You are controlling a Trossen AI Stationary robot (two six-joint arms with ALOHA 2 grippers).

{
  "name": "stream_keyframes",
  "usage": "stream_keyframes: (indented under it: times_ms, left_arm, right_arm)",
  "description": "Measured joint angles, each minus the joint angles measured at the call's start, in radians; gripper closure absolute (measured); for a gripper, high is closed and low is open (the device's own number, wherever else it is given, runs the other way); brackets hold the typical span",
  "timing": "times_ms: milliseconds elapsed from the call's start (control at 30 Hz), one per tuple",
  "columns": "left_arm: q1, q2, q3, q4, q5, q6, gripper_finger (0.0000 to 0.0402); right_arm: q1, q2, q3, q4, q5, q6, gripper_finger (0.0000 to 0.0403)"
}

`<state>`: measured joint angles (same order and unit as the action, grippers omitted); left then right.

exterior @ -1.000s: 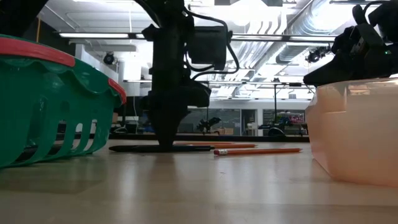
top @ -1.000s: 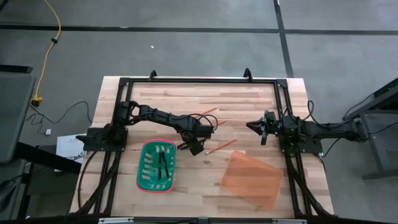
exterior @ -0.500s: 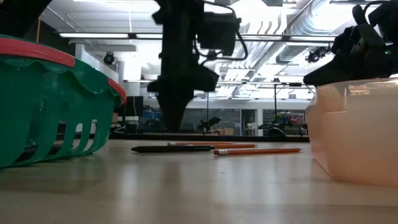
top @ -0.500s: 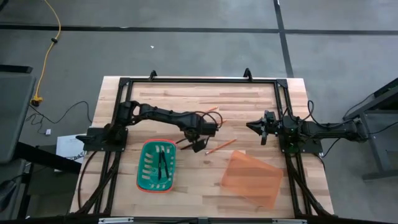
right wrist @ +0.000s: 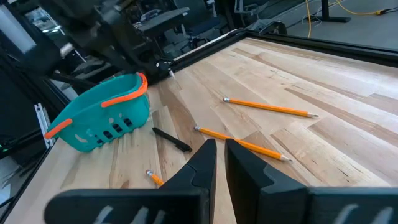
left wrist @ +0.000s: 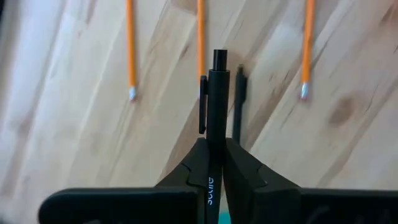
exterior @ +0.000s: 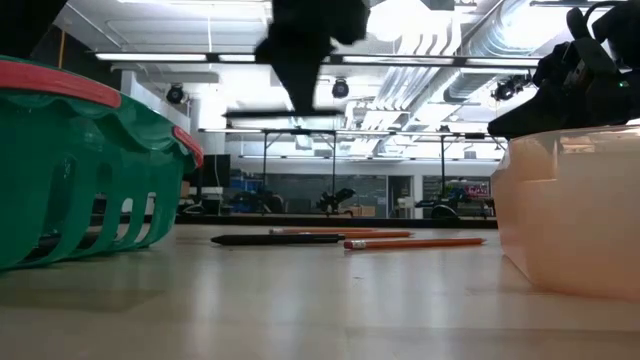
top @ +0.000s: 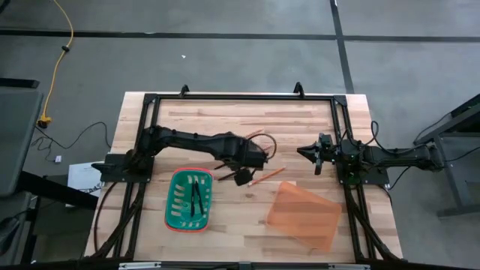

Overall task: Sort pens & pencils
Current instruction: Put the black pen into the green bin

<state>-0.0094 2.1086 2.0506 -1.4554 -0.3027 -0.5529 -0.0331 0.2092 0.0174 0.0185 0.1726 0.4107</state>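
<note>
Wooden table: everything is laid out on it, with my two arms reaching in from its two sides.
Left claw: raised off the table near the middle, just beside the green basket. Its fingers are clamped on a black pen.
Held pen: a dark stick with a clip, pinched near one end. It juts straight out past my fingertips, clear of the wood.
Pen on the table: it lies flat beneath my left claw, between the basket and the pencils, and touches neither.
Pens in the basket: dark sticks lie on the basket's floor. I can see two.
Pencils: three orange-yellow ones lie loose on the wood, set apart from each other, and none is in a container. One lies just beside the loose pen, and one is partly under my left forearm in the high view.
Orange bin: a translucent tub on the right half of the table, near the front edge and well apart from the basket.
Right claw: parked at the table's right side, pointing inward. Its fingers are drawn together to a thin slit, with nothing between them.
</note>
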Motion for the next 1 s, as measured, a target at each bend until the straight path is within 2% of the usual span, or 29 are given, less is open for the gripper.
stream_keyframes:
  times_ms: [200, 433, 533, 767, 1000]
  left_arm:
    - [-0.078, -0.109, -0.072, -0.064, -0.038, -0.139, 0.0382]
    - [-0.195, -0.309, -0.303, -0.048, -0.099, -0.382, 0.0384]
    - [-0.248, -0.393, -0.439, 0.014, -0.098, -0.499, 0.0382]
    - [-0.347, -0.559, -0.715, 0.281, -0.098, -0.715, 0.0381]
    - [-0.406, -0.602, -0.903, 0.421, -0.066, -0.882, 0.0381]
  right_arm:
    - [0.000, -0.001, 0.000, 0.000, 0.000, 0.000, 0.0378]
    - [0.000, -0.001, 0.000, 0.000, 0.000, 0.000, 0.0378]
    - [0.000, 0.000, 0.000, 0.000, 0.000, 0.000, 0.0378]
    - [0.000, 0.000, 0.000, 0.000, 0.000, 0.000, 0.0378]
    - [0.000, 0.000, 0.000, 0.000, 0.000, 0.000, 0.0378]
